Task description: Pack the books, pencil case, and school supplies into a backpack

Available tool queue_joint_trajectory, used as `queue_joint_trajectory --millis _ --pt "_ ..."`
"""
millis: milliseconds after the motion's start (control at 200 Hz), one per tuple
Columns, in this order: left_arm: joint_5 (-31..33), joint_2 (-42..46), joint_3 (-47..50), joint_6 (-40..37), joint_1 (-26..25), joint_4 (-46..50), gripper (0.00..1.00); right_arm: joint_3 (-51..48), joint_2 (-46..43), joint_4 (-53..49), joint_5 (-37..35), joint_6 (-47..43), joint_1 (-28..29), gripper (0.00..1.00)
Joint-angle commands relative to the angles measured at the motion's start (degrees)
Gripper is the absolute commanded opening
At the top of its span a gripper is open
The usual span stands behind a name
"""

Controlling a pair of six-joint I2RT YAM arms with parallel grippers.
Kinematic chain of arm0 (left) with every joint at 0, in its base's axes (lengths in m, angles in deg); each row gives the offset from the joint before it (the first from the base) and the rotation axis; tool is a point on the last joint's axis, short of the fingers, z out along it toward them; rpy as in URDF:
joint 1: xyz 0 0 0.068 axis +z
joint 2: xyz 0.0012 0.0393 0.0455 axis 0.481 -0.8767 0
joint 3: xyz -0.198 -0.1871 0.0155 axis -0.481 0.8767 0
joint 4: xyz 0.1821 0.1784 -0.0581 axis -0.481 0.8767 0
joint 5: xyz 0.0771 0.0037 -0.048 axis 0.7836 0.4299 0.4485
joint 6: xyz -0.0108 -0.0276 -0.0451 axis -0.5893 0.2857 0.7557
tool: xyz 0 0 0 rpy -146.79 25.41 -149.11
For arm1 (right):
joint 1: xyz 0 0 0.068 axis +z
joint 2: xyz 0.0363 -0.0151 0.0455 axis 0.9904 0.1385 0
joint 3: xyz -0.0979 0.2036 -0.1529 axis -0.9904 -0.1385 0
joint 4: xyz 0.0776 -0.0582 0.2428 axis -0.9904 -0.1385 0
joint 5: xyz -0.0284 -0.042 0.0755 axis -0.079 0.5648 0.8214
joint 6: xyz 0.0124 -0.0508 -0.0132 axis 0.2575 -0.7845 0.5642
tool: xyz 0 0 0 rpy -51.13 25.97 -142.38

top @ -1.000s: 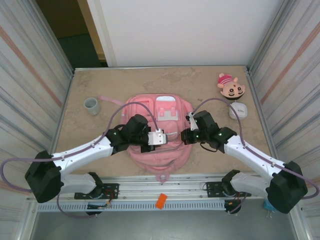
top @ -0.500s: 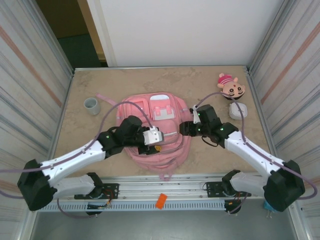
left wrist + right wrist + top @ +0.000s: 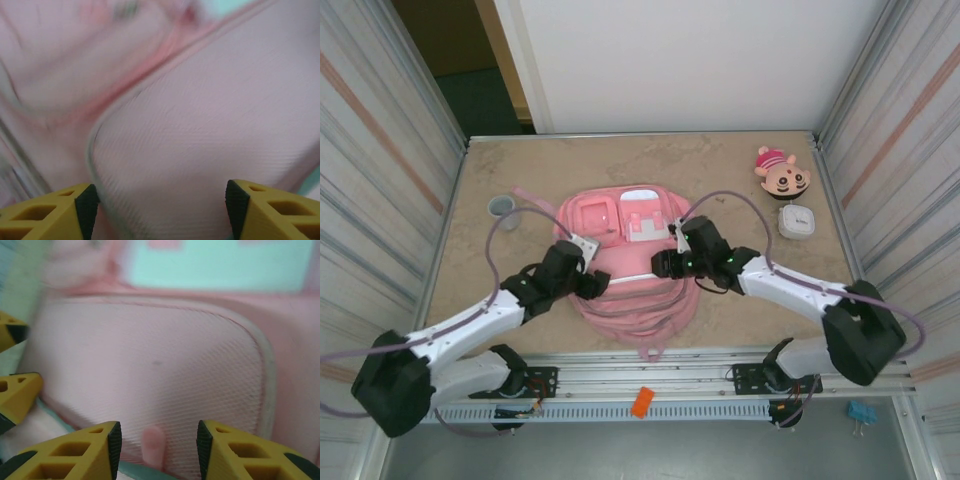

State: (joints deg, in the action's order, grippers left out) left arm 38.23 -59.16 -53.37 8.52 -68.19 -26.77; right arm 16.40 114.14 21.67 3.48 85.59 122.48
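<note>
- While both arms reached in from the table's near edge, the top camera showed the pink backpack [image 3: 630,215] lying flat at the middle of the table [image 3: 720,165], front pockets up.
- The left gripper [image 3: 595,284] sat over the backpack's near left part and the right gripper [image 3: 658,266] over its right side, facing each other across a pale zip strip [image 3: 632,277]. From this height their finger spacing could not be told.
- A grey cup [image 3: 503,207] stood off the backpack's far left corner. A plush head [image 3: 782,175] and a white box [image 3: 796,220] lay well apart from its right side.
- At the left wrist, the left gripper [image 3: 159,200] stood wide, gripping nothing. A ribbed pink panel of the backpack [image 3: 210,130], edged in pale piping, spread just ahead, blurred.
- At the right wrist, the right gripper [image 3: 156,437] was parted more narrowly, a small pink tab [image 3: 152,442] between its fingers and touching neither.
- A rounded panel of the backpack [image 3: 150,360] lay ahead of the right gripper, and the left gripper's yellow fingers [image 3: 20,392] showed at that panel's edge.
</note>
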Motion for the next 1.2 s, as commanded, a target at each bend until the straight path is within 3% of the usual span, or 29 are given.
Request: queue_joint_trajectory --millis 0,120,311,541,656,807,852,862,872,882,1057,1198 --pt "4.41 -5.1 3.81 6.27 0.25 -5.08 0.69 -5.44 4.8 5.61 -3.37 5.82 -1.92 0.44" --pt "3.98 -13.33 3.15 6.34 0.24 -10.36 0.69 -8.0 8.89 9.63 -2.91 7.48 -3.32 0.44" --pt "2.92 -23.29 -5.3 2.67 0.24 -14.68 0.69 -4.36 10.47 6.87 -4.43 5.08 -6.42 0.46" --pt "4.65 -28.58 -17.58 -4.05 1.11 -12.61 0.73 2.95 8.14 0.61 -2.54 0.07 -10.98 0.5" --pt "6.75 -22.29 -19.96 -6.41 1.12 -9.52 0.84 6.13 1.08 -5.88 -4.75 -2.31 -11.0 0.53" --pt "12.72 -6.58 -18.38 -10.65 1.25 -7.93 0.94 8.53 -12.28 -13.17 -11.86 -8.09 -11.98 0.61" --pt "15.23 -1.85 -16.83 -12.94 1.5 -8.83 0.95 8.5 -15.94 -14.05 -13.92 -10.2 -12.91 0.75" --pt "15.71 -0.83 -16.36 -13.49 1.55 -9.15 0.96 8.38 -16.74 -14.16 -14.34 -10.75 -13.17 0.81" --pt "16.23 0.03 -15.87 -14.12 1.6 -9.39 0.96 8.3 -17.47 -14.25 -14.73 -11.21 -13.43 0.96" --pt "16.75 1.02 -15.41 -14.78 1.7 -9.69 0.96 8.29 -18.25 -14.23 -15.2 -11.66 -13.65 1.0" --pt "24.66 15.05 -1.56 -27.89 2.89 -21.17 0.99 3.58 -27.83 -11.14 -21.81 -18.66 -20.82 0.99" --pt "30.12 20.75 9.84 -26.29 6.71 -27.0 0.99 -4.6 -30.75 -3.32 -21.6 -22.99 -28.22 0.99"
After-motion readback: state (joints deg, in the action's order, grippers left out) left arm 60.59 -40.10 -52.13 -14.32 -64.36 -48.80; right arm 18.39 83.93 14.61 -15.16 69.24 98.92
